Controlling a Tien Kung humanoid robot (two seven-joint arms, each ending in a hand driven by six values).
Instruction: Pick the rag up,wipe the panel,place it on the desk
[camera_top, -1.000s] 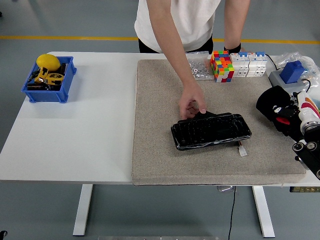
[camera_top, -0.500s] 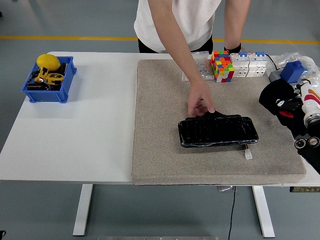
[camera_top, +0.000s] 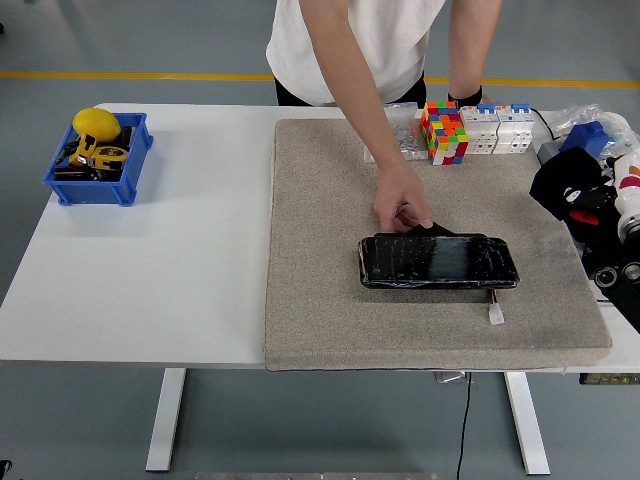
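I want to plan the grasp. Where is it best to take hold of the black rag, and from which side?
The black rag needs no new grasp; the right hand already holds it, at the right of the mat.

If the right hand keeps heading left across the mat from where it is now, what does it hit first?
Probably the glossy black rectangular panel on the grey felt mat; the right hand looks slightly farther back, so depth is uncertain. The person's hand holds the panel's far edge.
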